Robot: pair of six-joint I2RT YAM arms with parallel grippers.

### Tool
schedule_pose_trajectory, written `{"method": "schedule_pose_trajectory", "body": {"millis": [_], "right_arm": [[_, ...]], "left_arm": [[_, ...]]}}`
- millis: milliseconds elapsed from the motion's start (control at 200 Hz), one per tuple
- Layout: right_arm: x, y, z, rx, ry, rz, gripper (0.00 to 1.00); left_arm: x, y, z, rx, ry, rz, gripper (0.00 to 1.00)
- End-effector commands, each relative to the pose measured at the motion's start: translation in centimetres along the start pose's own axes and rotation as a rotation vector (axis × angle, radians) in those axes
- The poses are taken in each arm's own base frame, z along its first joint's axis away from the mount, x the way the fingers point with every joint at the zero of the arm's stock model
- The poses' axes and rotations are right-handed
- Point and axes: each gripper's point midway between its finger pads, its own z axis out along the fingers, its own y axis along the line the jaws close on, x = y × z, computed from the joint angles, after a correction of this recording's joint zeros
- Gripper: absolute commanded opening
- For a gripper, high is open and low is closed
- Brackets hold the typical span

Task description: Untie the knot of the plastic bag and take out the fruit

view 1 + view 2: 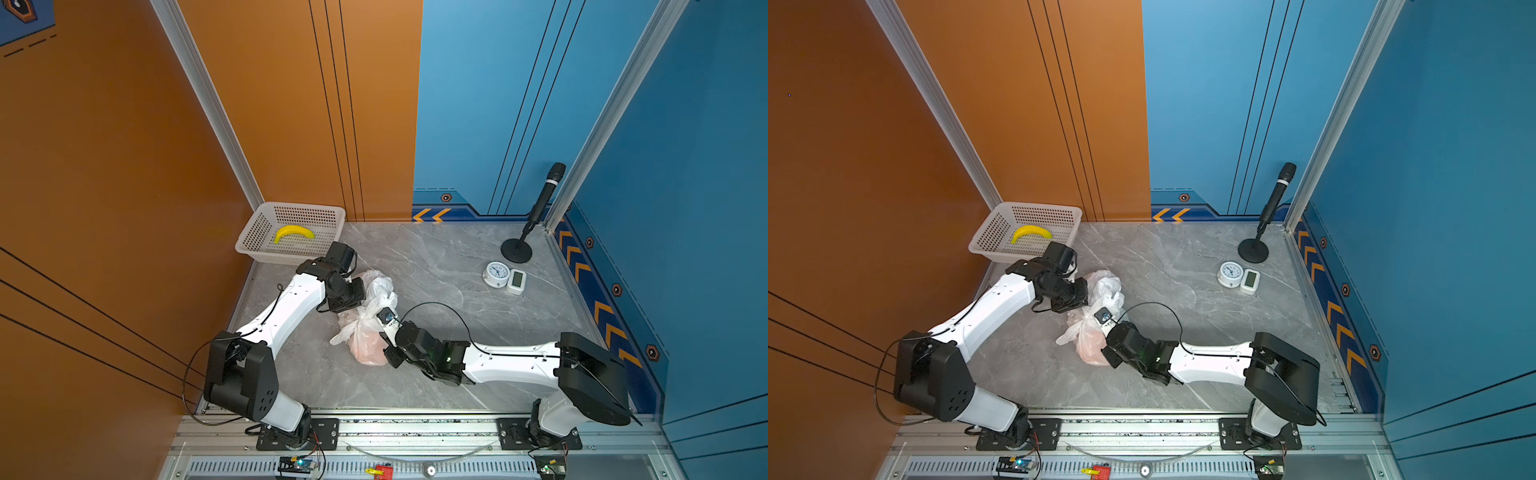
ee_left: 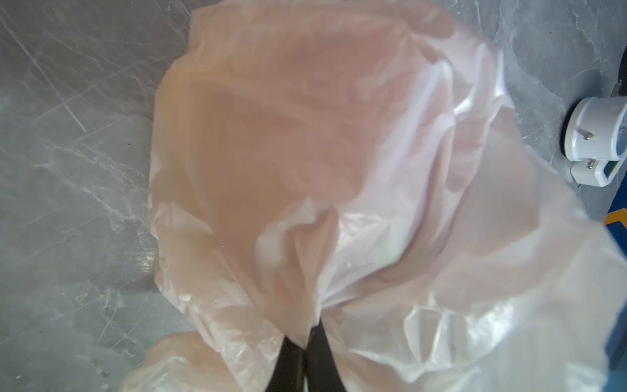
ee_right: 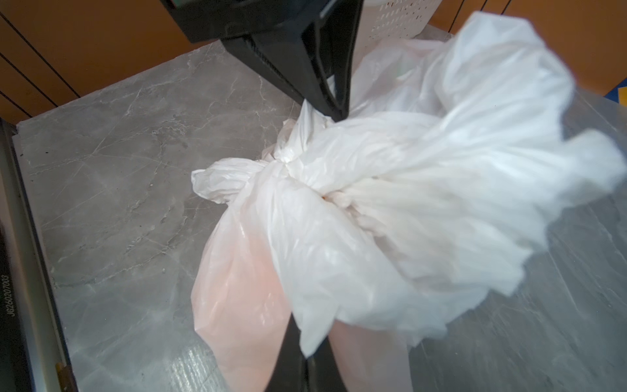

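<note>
Currently: tied plastic bag (image 1: 368, 349), pinched from two sides, lies mid-frame in both top views.
Marble table (image 1: 436, 374) bears it. Left gripper (image 2: 310, 334) is clamped on film beside the knot (image 3: 288, 163); right gripper (image 3: 305, 365) is closed on a white loop, tips covered. Fruit (image 2: 271, 118) shows only as pink-orange blur through the film, kinds indistinguishable.

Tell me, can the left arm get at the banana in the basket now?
Probably not yet: the left tool is shut on the plastic bag. The banana lies uncovered in the basket beside that arm, so after letting go it likely could.
</note>
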Motion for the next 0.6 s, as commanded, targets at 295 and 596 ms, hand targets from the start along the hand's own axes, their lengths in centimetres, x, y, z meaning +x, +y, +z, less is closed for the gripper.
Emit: {"method": "schedule_pose_trajectory", "body": {"millis": [295, 596], "right_arm": [[2.4, -4.5, -2.4, 0.083, 0.044, 0.052, 0.02], [4.4, -8.4, -5.3, 0.165, 0.031, 0.133, 0.06]], "left_arm": [[-2.2, 0.0, -0.3, -0.012, -0.027, -0.009, 0.00], [-3.8, -0.7, -0.2, -0.002, -0.034, -0.019, 0.00]]}}
